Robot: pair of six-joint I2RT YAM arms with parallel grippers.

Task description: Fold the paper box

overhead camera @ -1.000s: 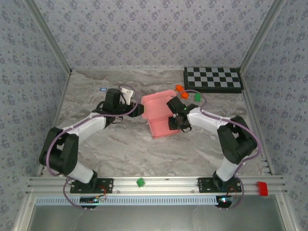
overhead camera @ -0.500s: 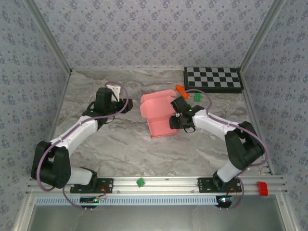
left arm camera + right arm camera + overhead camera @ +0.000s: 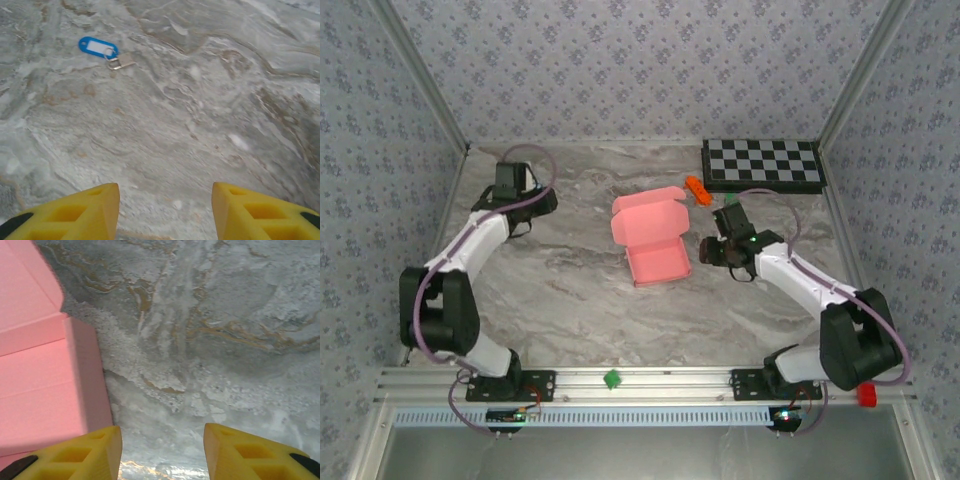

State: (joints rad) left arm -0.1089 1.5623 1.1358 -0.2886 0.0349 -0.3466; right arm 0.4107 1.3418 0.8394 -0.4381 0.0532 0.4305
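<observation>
The salmon-pink paper box [image 3: 650, 240] lies mid-table, its shallow tray toward the front and its lid flap standing open behind. Nothing holds it. My right gripper [image 3: 710, 250] hovers just right of the tray, open and empty. In the right wrist view the box's side wall [image 3: 85, 375] runs along the left, and bare table shows in my right gripper [image 3: 162, 440]. My left gripper [image 3: 532, 203] is far off at the back left, open over bare marble [image 3: 165, 200].
A blue key tag [image 3: 98, 47] with a small metal piece [image 3: 121, 61] lies ahead of the left gripper. A checkerboard [image 3: 763, 163] sits at the back right, with an orange block [image 3: 698, 187] near it. A green block [image 3: 611, 379] rests on the front rail.
Both arms have drawn back from the box. The left swung out to the back left, the right slid off to the right. The box stays put with its lid open.
</observation>
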